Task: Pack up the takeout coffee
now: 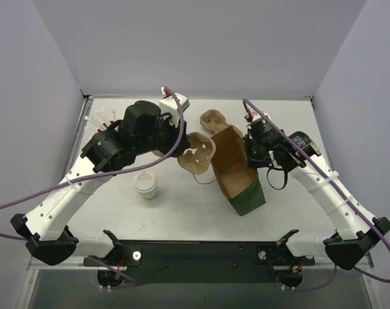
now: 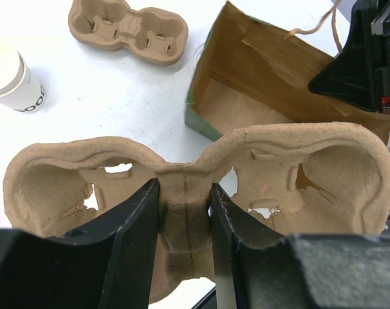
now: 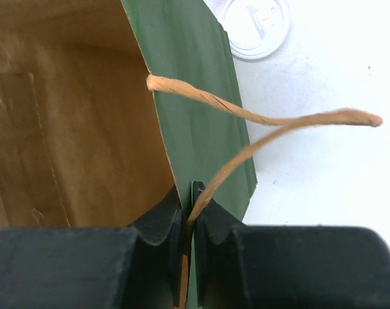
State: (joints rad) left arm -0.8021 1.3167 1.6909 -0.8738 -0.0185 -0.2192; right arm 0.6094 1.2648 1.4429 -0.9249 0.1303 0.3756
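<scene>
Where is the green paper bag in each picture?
Top view: the green bag is right of the middle, mouth open.
Left wrist view: the green bag is at the upper right, behind the pulp carrier.
Right wrist view: the green bag fills the left and middle.
Shared landmark: the right pincer, pinching the bag's rim, shows in all three.

There are two brown pulp carriers, the near carrier (image 2: 311,154) and the far carrier (image 2: 127,29). I count one white paper cup (image 1: 145,185), one green paper bag (image 1: 237,170) and one flat white lid (image 3: 256,26). The grippers are two, the left gripper (image 2: 184,187) and the right gripper (image 3: 188,193); the white straws (image 1: 103,118) are several, too small to count exactly.
</scene>
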